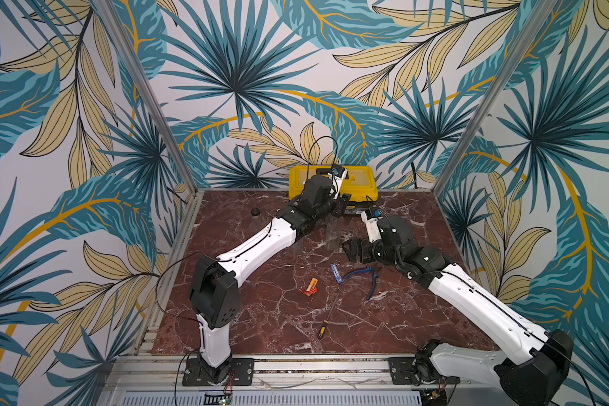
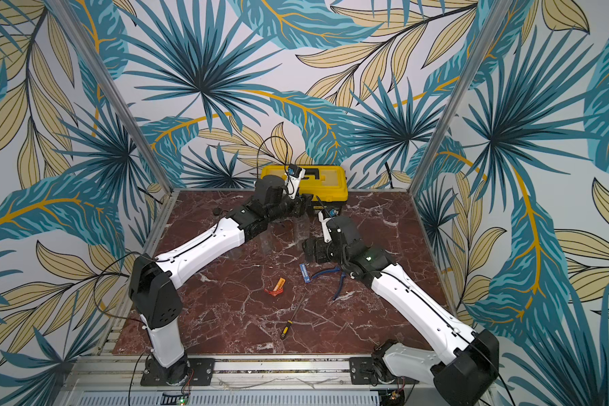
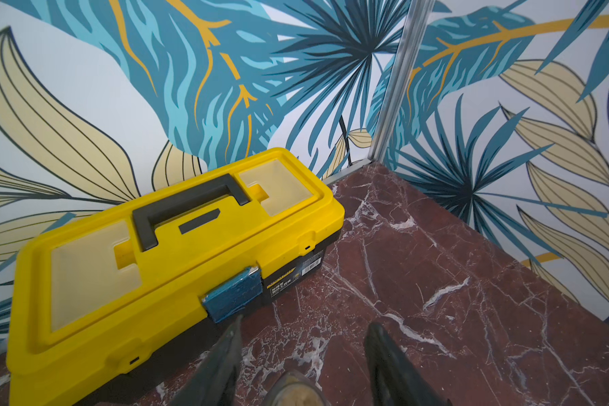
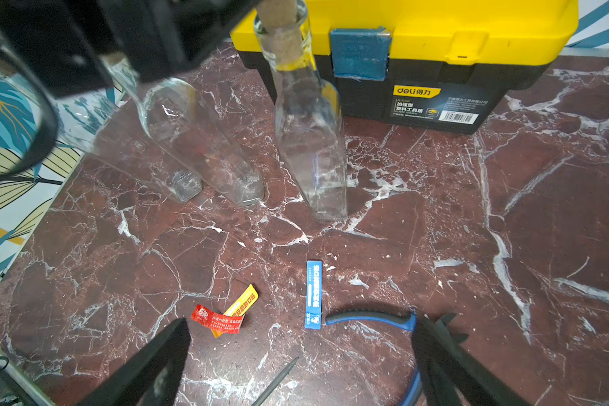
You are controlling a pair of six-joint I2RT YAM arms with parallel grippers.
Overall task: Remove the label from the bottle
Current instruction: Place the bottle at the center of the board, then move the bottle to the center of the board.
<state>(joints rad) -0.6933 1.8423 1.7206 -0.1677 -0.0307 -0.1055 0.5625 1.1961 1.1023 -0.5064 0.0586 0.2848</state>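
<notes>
The left fingers (image 3: 225, 355) stand partly apart either side of a cork stopper (image 3: 296, 388), gaps showing, gripping nothing. In the right wrist view the right fingers (image 4: 162, 351) are spread wide and empty above the counter (image 4: 507, 246). The clear corked bottle (image 4: 308, 140) stands upright just before the yellow toolbox (image 4: 401, 21), whose sticker reads "deli" beside a barcode. A blue label (image 4: 313, 293) and crumpled red-and-yellow labels (image 4: 222, 318) with Chinese print lie nearer. In both top views they lie mid-counter beside blue pliers (image 1: 366, 277).
</notes>
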